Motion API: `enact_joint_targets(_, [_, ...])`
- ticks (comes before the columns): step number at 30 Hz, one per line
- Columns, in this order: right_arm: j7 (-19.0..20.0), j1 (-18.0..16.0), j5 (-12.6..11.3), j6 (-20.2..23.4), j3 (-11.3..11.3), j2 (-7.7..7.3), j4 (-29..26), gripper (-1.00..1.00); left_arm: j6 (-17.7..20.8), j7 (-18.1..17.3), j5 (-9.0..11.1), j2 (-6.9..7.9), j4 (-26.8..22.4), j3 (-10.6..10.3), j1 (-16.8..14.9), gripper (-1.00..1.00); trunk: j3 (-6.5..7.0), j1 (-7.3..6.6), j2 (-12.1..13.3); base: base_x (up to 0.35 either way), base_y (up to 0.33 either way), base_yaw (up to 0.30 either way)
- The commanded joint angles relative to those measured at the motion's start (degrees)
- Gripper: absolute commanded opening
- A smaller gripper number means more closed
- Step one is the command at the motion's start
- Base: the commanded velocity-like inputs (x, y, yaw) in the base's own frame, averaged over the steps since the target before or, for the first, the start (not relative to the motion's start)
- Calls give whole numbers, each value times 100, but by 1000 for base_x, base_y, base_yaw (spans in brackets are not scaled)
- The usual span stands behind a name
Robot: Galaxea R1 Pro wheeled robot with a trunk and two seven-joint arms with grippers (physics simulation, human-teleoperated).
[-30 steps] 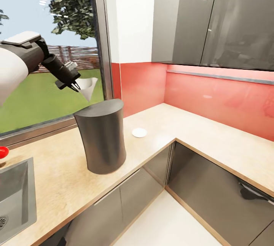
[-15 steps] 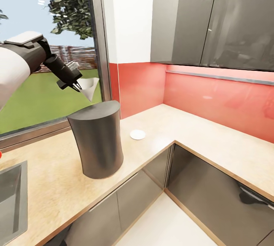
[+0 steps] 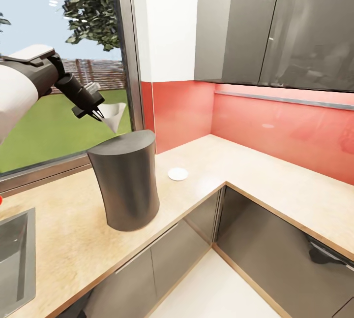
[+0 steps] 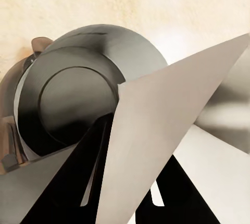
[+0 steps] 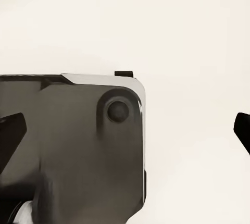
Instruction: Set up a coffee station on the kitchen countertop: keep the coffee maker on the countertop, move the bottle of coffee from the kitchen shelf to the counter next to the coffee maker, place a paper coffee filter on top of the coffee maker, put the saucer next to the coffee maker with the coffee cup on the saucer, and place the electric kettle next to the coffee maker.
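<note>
One coffee maker (image 3: 127, 184), one saucer (image 3: 177, 174) and one paper coffee filter (image 3: 113, 113) are present. The left tool (image 3: 100, 112) is clenched on the filter, which hangs at its 3 o'clock, above the coffee maker standing on the tabletop (image 3: 236, 165). Right tool state: cannot tell.

The coffee maker (image 3: 127, 181), a tall dark grey drum, stood upright on the beige countertop (image 3: 255, 170). A white paper filter (image 3: 114, 114) hung just above its top, at 11 o'clock. A small white saucer (image 3: 178, 174) lay at its 3 o'clock.
</note>
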Motion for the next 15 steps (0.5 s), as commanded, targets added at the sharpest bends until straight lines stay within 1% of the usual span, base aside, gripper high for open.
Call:
enact_joint_targets(1, [2,-2,43,-16,-47,4,-1,100,23,41,39,3,7,-11,-7,-100,-13,4,-13,0,0,0])
enact_joint_targets(15, [2,-2,44,-16,-40,4,-1,100,19,41,32,26,0,-12,-2,-100,-13,4,-13,0,0,0])
